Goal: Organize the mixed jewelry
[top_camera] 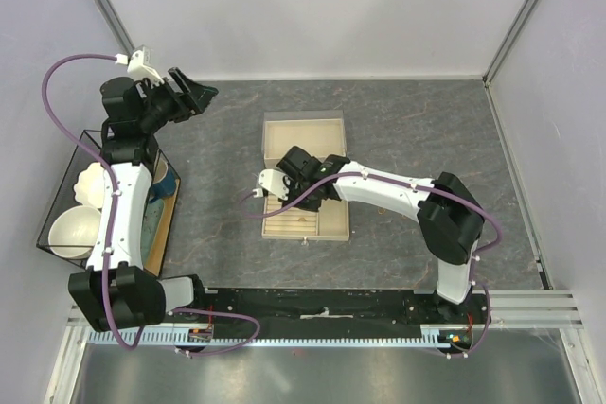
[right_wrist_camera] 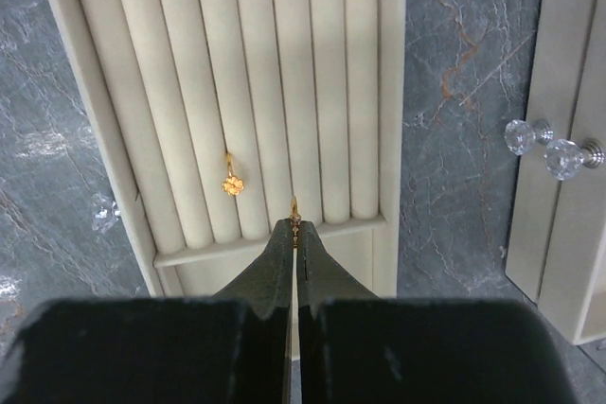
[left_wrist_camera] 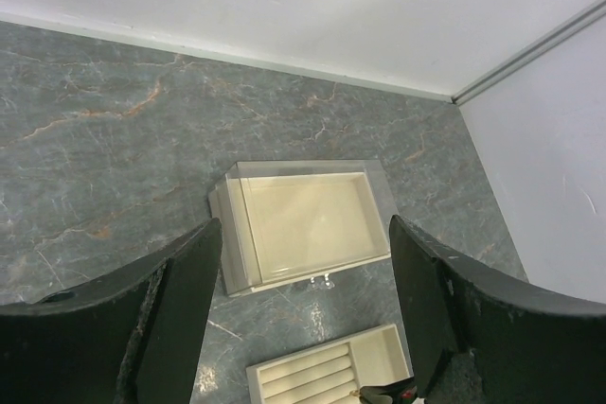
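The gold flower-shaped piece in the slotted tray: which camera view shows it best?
The right wrist view: the gold flower-shaped piece sits sharp between two rolls of the slotted tray. In the top external view it is only a tiny gold dot. The left wrist view shows only the tray's corner.

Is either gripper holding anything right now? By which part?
Right gripper pinches a tiny gold-coloured jewelry piece by its lower end. Left gripper open, holding nothing.
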